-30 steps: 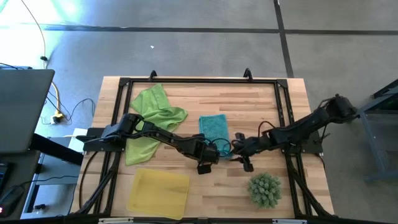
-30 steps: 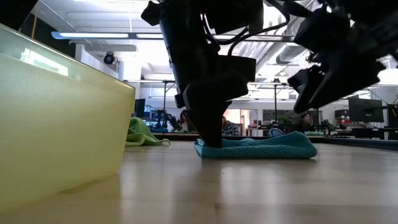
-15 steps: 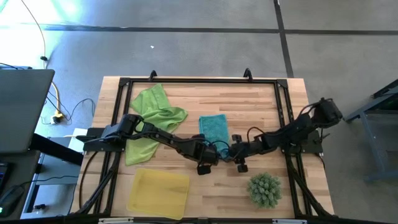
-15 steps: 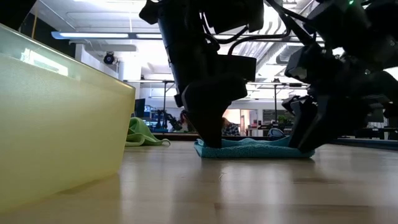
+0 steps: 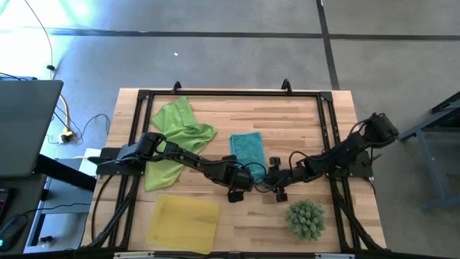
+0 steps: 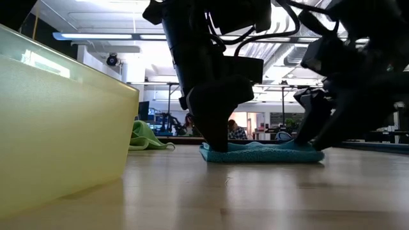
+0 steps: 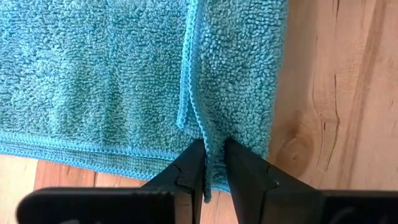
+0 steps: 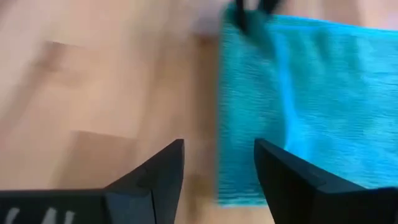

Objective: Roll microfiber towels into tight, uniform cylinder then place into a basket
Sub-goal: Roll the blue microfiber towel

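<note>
Wooden table [image 5: 287, 115] | left pincer [image 7: 213, 163] pinching teal towel [image 5: 248, 150] corner | right pincer [image 8: 217, 163] half open beside towel edge

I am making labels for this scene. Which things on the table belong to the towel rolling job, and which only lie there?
Job:
- teal towel, its edge pinched by the left gripper
- green towels
- yellow basket
- right gripper, open at the teal towel's edge

Only lying there:
- spiky green plant
- laptop beside the table
</note>
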Controlling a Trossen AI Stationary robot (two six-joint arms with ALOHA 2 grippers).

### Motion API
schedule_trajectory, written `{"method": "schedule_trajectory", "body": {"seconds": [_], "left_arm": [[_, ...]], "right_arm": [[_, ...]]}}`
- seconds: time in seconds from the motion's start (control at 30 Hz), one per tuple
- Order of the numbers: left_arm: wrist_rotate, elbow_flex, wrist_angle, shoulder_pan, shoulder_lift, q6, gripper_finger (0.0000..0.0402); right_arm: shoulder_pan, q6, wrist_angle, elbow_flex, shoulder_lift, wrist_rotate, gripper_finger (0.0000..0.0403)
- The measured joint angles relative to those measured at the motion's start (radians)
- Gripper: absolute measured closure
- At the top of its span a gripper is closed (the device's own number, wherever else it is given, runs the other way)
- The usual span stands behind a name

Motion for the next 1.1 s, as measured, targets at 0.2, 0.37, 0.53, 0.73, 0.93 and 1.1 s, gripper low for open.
{"method": "schedule_trajectory", "body": {"seconds": [0.2,0.37,0.53,0.73,0.93,1.1], "left_arm": [[0.000,0.000,0.000,0.000,0.000,0.000,0.0346],[-0.002,0.000,-0.006,0.000,-0.002,-0.008,0.0346],[0.005,0.008,-0.047,-0.004,-0.020,0.000,0.0342],[0.103,0.062,-0.146,-0.033,-0.031,0.114,0.0320],[0.088,0.064,-0.127,-0.065,-0.031,0.201,0.0286],[0.025,0.064,-0.059,-0.060,-0.031,0.294,0.0260]], "right_arm": [[-0.009,0.011,-0.052,0.000,0.009,0.055,0.0222],[-0.009,0.032,-0.060,0.001,0.032,0.056,0.0222],[-0.009,0.090,-0.067,0.003,0.050,0.057,0.0224],[-0.009,0.125,-0.068,0.003,0.052,0.050,0.0251],[-0.009,0.125,-0.065,0.003,0.053,0.048,0.0267],[-0.009,0.165,-0.062,0.002,0.053,0.048,0.0268]]}}
